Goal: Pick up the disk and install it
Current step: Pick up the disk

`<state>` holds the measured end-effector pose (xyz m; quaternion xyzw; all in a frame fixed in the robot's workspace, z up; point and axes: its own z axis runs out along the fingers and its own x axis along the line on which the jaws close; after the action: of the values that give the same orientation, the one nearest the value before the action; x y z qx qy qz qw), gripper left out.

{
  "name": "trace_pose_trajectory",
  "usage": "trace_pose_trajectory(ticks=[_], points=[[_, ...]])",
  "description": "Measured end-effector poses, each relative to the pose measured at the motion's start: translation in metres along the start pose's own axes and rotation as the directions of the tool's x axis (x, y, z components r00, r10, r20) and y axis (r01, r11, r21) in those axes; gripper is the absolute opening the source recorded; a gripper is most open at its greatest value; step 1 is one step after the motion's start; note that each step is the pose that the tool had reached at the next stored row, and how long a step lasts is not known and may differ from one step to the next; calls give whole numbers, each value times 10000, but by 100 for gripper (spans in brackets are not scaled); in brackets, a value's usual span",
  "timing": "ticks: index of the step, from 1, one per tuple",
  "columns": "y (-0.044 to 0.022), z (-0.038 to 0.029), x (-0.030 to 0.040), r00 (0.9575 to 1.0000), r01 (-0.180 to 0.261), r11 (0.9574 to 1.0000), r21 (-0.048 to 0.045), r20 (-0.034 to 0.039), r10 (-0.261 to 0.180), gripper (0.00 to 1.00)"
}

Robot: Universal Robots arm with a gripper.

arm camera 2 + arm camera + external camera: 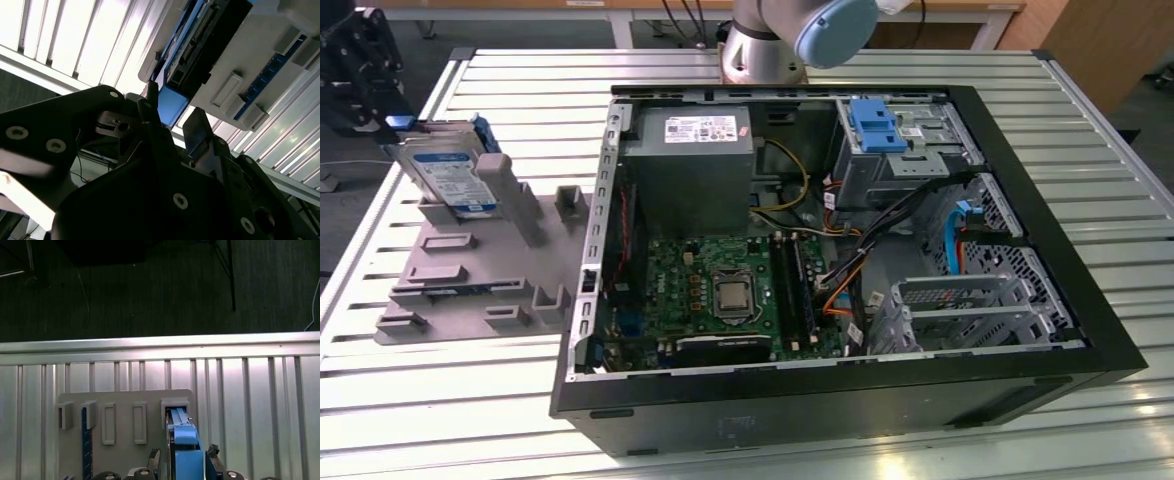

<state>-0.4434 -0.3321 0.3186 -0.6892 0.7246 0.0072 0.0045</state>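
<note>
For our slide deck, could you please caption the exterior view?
Gripper at the disk propped in a grey holder beside the open computer case.

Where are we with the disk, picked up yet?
Done: nothing yet. The disk stands upright in its grey holder, outside the case. In hand: in the first wrist view the gripper is at the disk's top edge. Left: both the pickup and the install.
</note>
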Motion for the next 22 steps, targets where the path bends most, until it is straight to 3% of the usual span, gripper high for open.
trace_pose_trajectory(ticks=[11,22], points=[[1,194,-1,10000,48,10000,0,-29,-48,47],[1,236,-12,10000,51,10000,2,-48,-51,47]])
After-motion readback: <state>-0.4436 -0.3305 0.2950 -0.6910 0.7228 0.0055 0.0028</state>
